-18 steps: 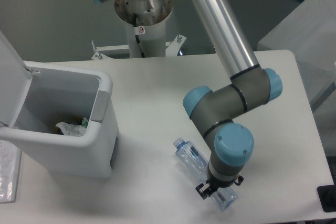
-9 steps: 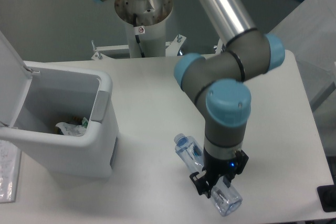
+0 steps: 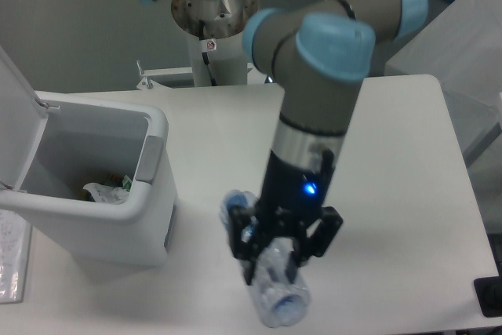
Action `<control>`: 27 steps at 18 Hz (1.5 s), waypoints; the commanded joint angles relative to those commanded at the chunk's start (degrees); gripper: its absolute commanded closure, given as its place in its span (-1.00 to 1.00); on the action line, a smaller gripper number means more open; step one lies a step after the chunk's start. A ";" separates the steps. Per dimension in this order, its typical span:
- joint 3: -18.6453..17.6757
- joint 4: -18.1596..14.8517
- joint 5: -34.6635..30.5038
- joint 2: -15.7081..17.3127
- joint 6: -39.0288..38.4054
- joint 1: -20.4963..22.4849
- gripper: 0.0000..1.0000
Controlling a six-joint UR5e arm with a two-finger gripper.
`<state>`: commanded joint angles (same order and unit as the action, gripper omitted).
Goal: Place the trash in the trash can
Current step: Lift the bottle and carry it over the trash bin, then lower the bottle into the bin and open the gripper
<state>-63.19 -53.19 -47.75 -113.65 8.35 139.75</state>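
White table (image 3: 408, 194), open trash can (image 3: 118, 194) beside held bottle (image 3: 271, 292)

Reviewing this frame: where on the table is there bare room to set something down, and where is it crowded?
Bare: the table to the right of the gripper, and the far strip between the trash can and the robot base. Crowded: the left side, filled by the trash can, and the front centre, where the gripper carries the bottle.

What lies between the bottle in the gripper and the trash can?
Only bare white table, as the fixed camera view shows. The gripper holds the bottle right of the trash can, whose lid is open; the wrapper already lies inside.
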 joint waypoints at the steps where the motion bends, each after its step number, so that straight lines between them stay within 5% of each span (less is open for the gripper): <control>1: 0.00 0.80 2.20 0.53 0.00 -0.09 -0.19; 7: -2.10 2.38 9.34 2.55 3.69 -4.39 -0.19; 14: -17.12 3.09 16.80 9.14 17.83 -6.07 -0.19; 23: -29.33 7.31 22.26 12.04 29.15 -6.51 -0.19; 27: -34.19 7.31 22.26 14.33 33.66 -6.33 -0.62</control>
<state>-97.38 -45.88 -25.49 -99.32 42.01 133.42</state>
